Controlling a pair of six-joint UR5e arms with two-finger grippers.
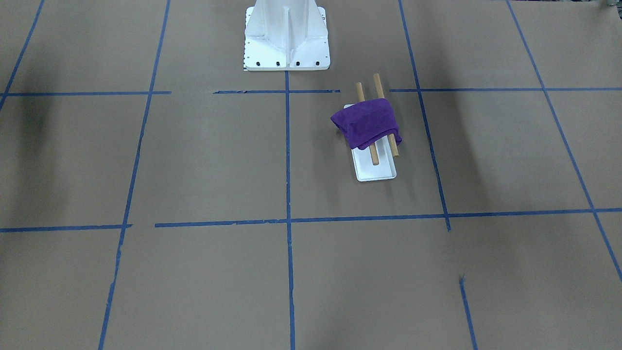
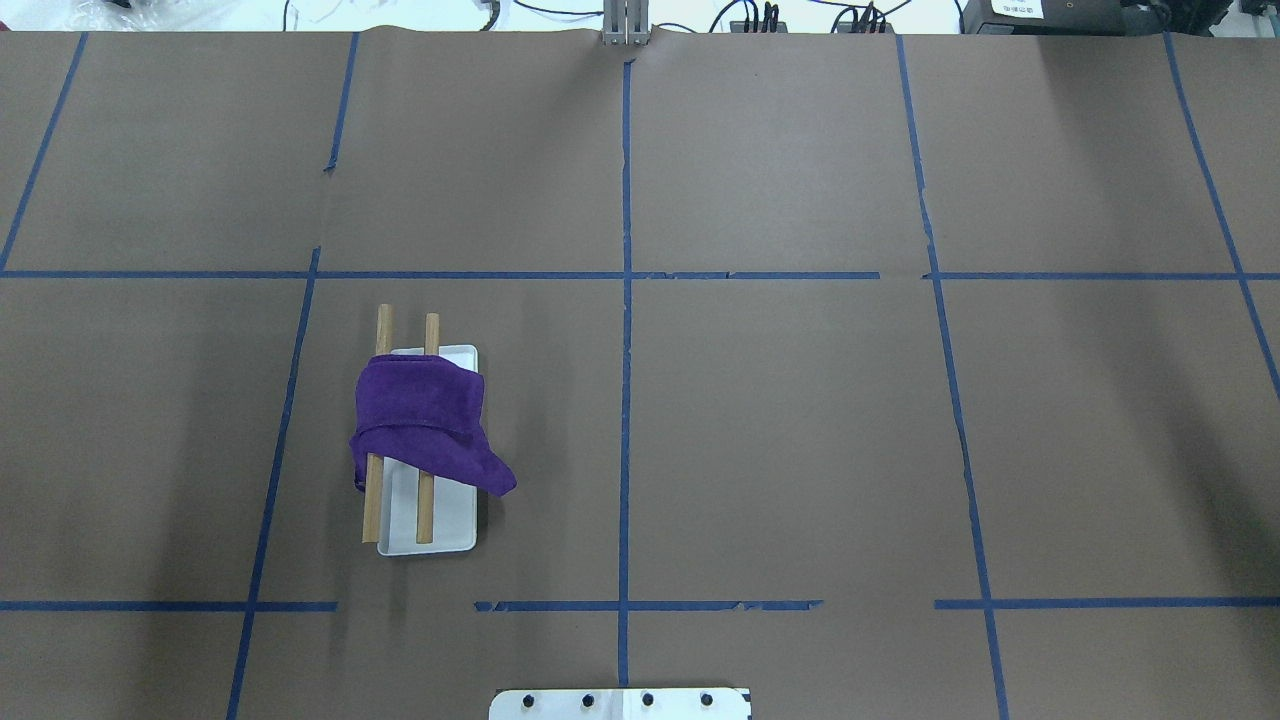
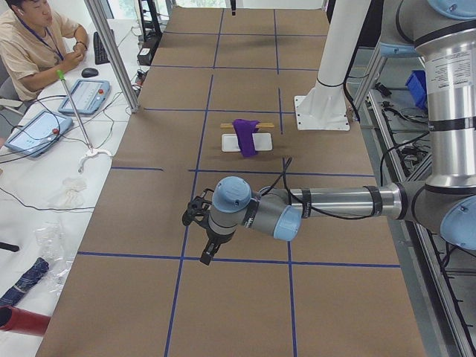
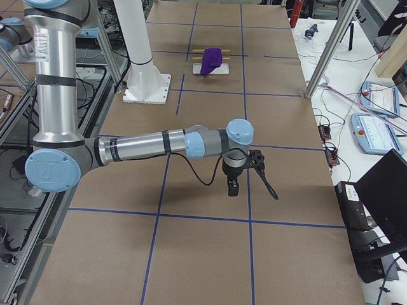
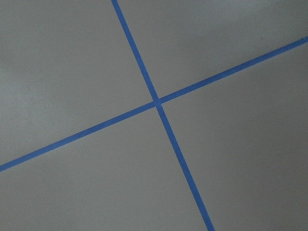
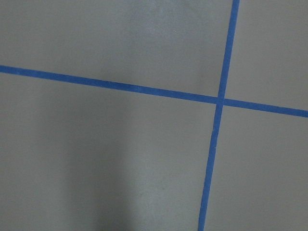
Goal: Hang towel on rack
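The deep purple towel [image 1: 367, 121] hangs draped over the two wooden bars [image 1: 376, 85] of the rack, whose white base [image 1: 376, 170] stands on the brown table. It shows the same in the overhead view: towel [image 2: 420, 410], bars [image 2: 383, 325], base [image 2: 445, 520]. In the side views the towel [image 3: 245, 134] [image 4: 211, 60] is far from both grippers. My left gripper [image 3: 202, 249] hovers over the table's left end, my right gripper [image 4: 229, 182] over the right end. I cannot tell whether either is open or shut. Both wrist views show only brown paper and blue tape.
The white robot pedestal [image 1: 286, 39] stands at the table's middle edge, near the rack. Blue tape lines [image 2: 625, 300] grid the brown paper. An operator [image 3: 33, 37] sits at a side desk with tablets [image 3: 83, 95] beyond the table's far edge.
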